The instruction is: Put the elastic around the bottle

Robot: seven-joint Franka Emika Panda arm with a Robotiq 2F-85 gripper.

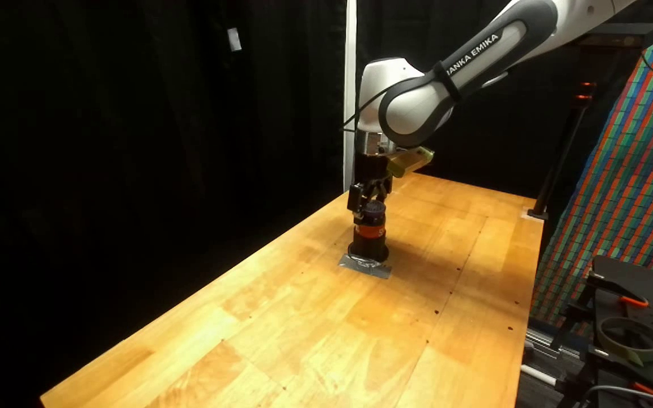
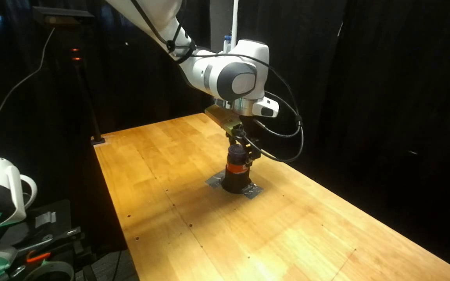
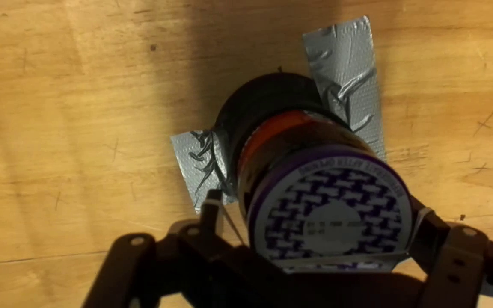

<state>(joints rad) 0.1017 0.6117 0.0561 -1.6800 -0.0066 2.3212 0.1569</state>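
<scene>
Black curtains behind, wooden desk across the lower frame in both exterior views. Bottle stands upright just below frame centre there, at the lower end of the end effector, silver tape at its foot. Wrist view: fingers spread wide, cap showing between them, low and right of centre. Elastic hooked on the fingertips, stretched across the cap's lower edge. Can't tell if fingers touch the bottle.

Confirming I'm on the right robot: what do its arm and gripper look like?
The arm is white with dark grey panels, white EMIKA lettering and black cables. The gripper is black, with jointed fingers; a yellow-green block juts out above them.
</scene>
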